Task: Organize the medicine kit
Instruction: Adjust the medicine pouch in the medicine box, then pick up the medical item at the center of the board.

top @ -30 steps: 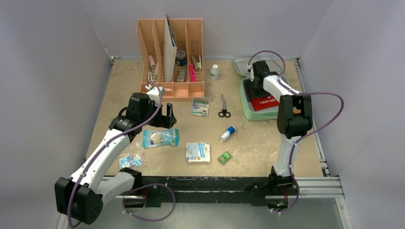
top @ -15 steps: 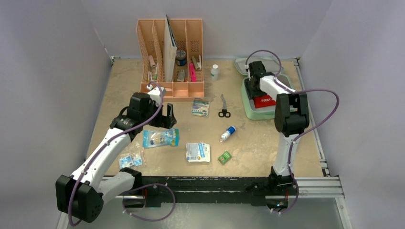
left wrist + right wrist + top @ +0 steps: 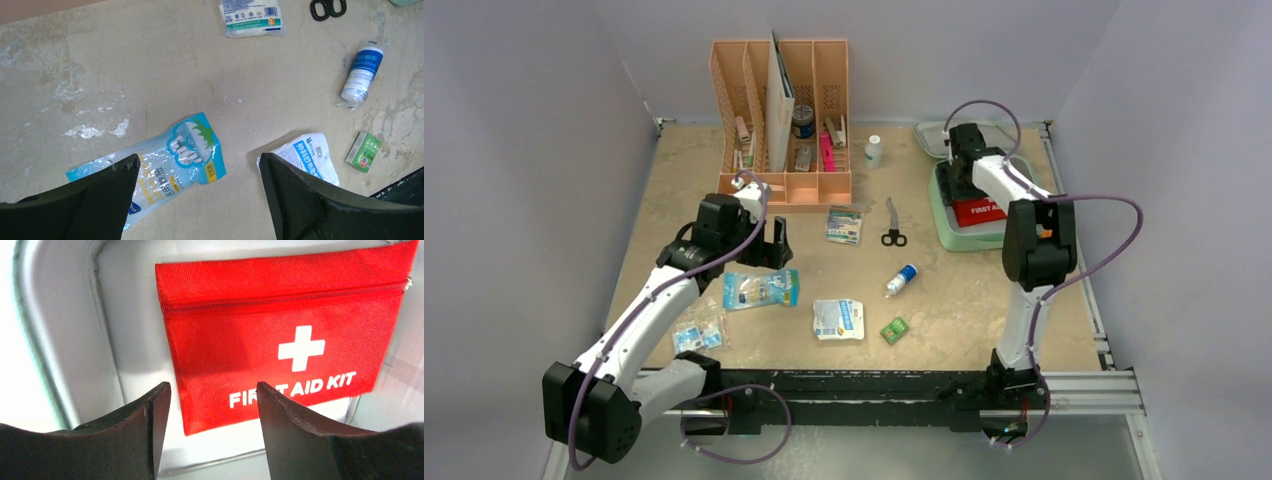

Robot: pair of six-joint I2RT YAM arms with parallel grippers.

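Both left gripper (image 3: 198,160) and right gripper (image 3: 209,390) have fingers apart, empty; the right one shifted slightly over the red pouch (image 3: 280,340), apparently stowed inside the medicine kit (image 3: 946,235).

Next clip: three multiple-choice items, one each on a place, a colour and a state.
1. Where does the red pouch lie? A in the medicine kit; B in the peach organizer; C on the table.
2. What colour are the scissors' handles? A red; B black; C green.
3. How do the left gripper's jaws stand? A shut on the scissors; B shut on a packet; C open, empty.
A: it lies inside the open kit. B: both loops are black. C: a wide gap, nothing between.
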